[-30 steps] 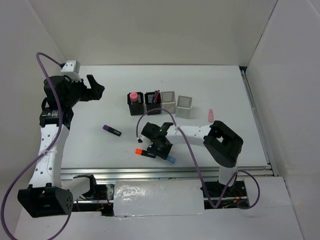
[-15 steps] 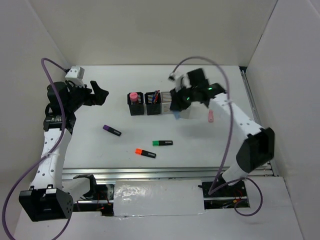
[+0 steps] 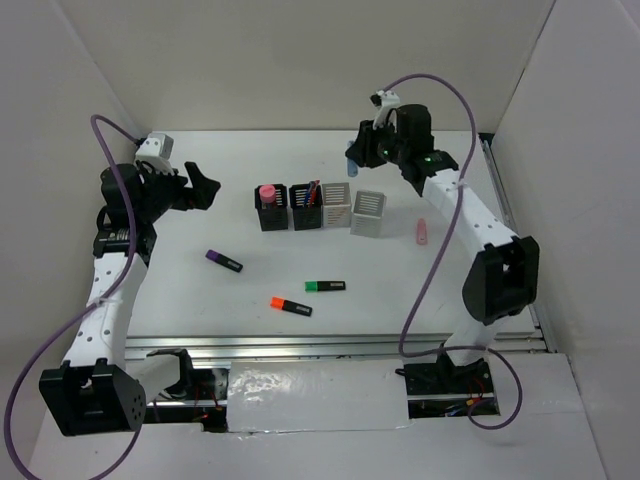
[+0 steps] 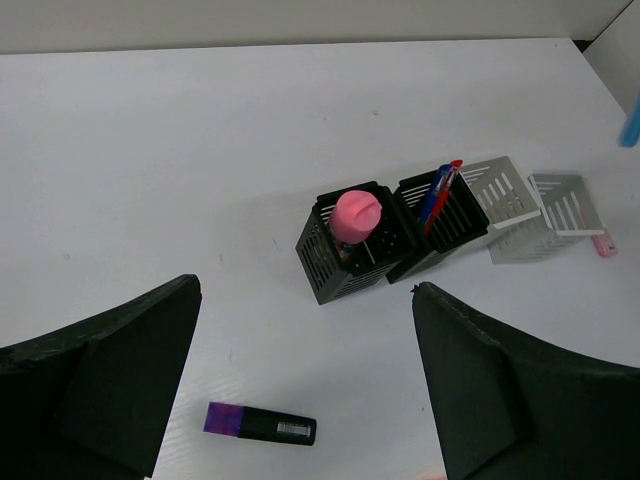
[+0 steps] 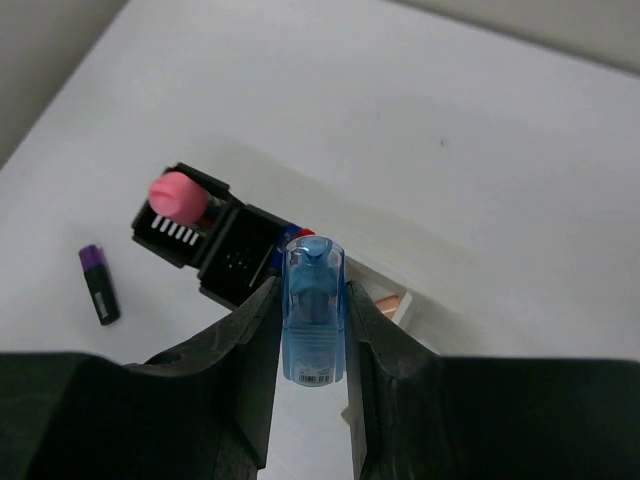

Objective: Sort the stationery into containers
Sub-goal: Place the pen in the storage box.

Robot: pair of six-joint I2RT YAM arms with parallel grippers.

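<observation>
Right gripper (image 5: 312,300) tight; left gripper (image 4: 306,290) wide

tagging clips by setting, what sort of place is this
Probably a lab robot test cell: a white table boxed in by plain white walls, two arms bolted at its near edge, only pen cups and markers laid out.

Bright, even white light; shadows soft and short (wrist views slightly softer than overhead).

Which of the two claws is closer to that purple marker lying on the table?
Left. The left gripper, open, hangs just beyond and left of the purple marker. The right gripper, shut on a blue marker, is far off to its right, beyond the pen cups.
</observation>
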